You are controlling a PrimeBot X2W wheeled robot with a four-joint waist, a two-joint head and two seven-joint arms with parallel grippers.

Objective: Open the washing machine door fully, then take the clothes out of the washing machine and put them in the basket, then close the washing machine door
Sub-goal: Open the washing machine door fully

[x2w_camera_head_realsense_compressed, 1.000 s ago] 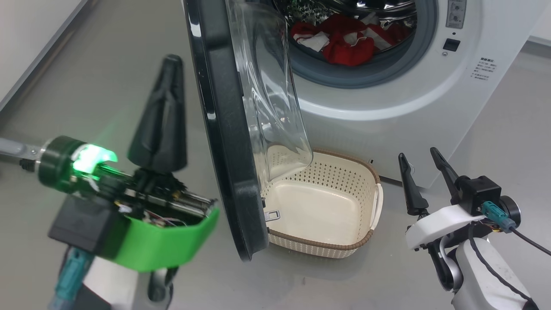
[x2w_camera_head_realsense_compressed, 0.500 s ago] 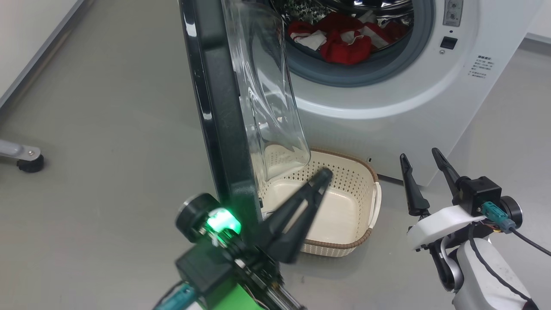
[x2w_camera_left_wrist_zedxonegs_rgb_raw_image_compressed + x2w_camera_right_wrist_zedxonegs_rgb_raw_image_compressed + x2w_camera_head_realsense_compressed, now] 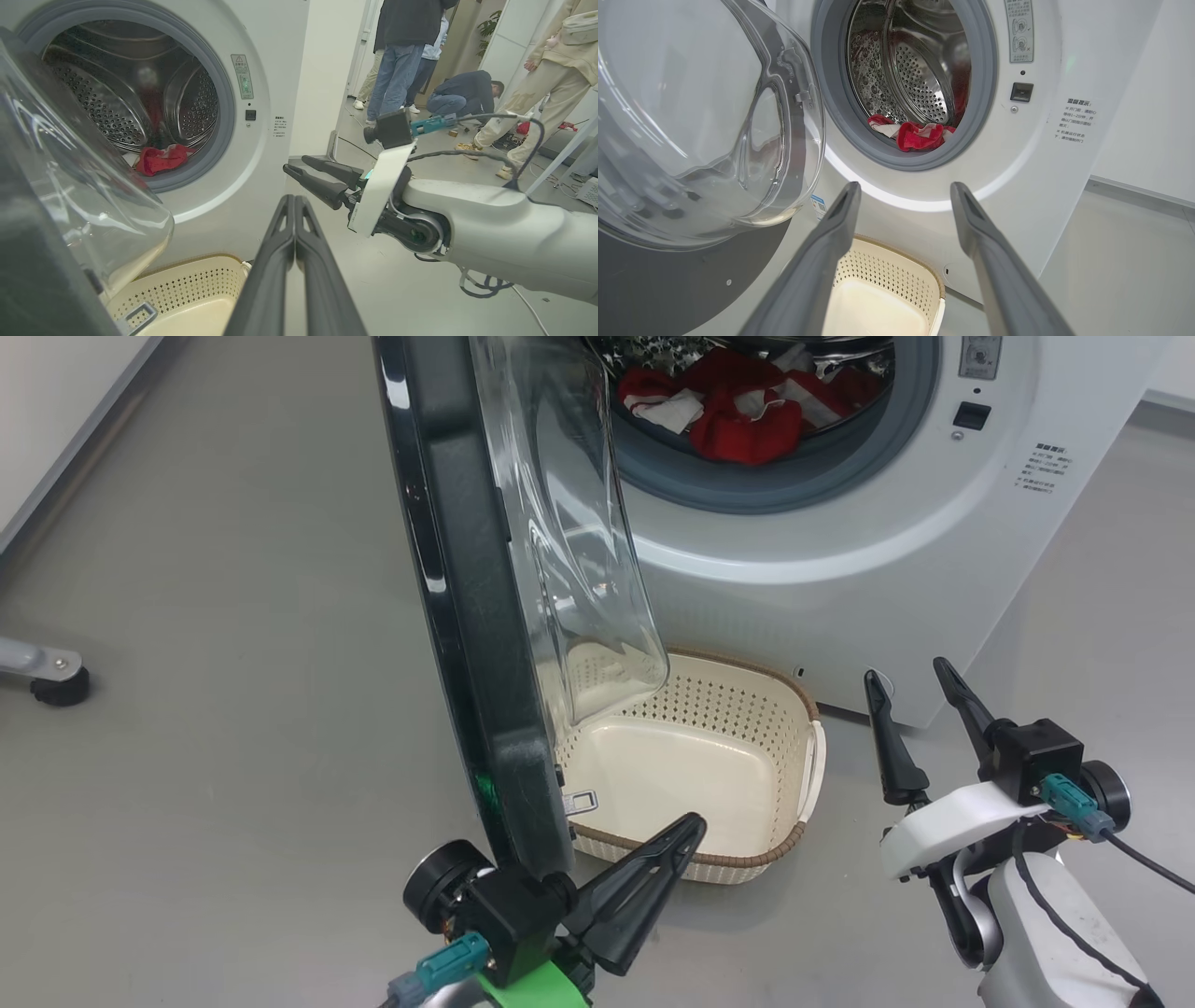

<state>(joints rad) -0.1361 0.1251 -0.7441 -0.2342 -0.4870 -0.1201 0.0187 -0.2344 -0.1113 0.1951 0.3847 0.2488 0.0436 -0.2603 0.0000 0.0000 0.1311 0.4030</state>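
The washing machine door (image 3: 467,616) stands swung out, edge-on, its glass bowl (image 3: 569,541) hanging over the cream basket (image 3: 747,854) on the floor. Red and white clothes (image 3: 738,415) lie in the drum mouth of the white washing machine (image 3: 840,551). My left gripper (image 3: 693,823) is shut and empty, low by the door's bottom edge, its tip over the basket's near rim. My right gripper (image 3: 904,674) is open and empty to the right of the basket, pointing at the machine. Between the right fingers (image 3: 840,219) the clothes (image 3: 920,135) show in the drum.
A grey caster foot (image 3: 47,677) stands on the floor at far left. In the left wrist view my right arm (image 3: 467,224) reaches across, and several people (image 3: 402,51) stand or crouch beyond it. Cables (image 3: 551,177) lie on the floor there.
My left gripper has swung from the outer left side of the door down and right, ending under its lower edge by the basket. The head camera tipped slightly. The right gripper stayed put.
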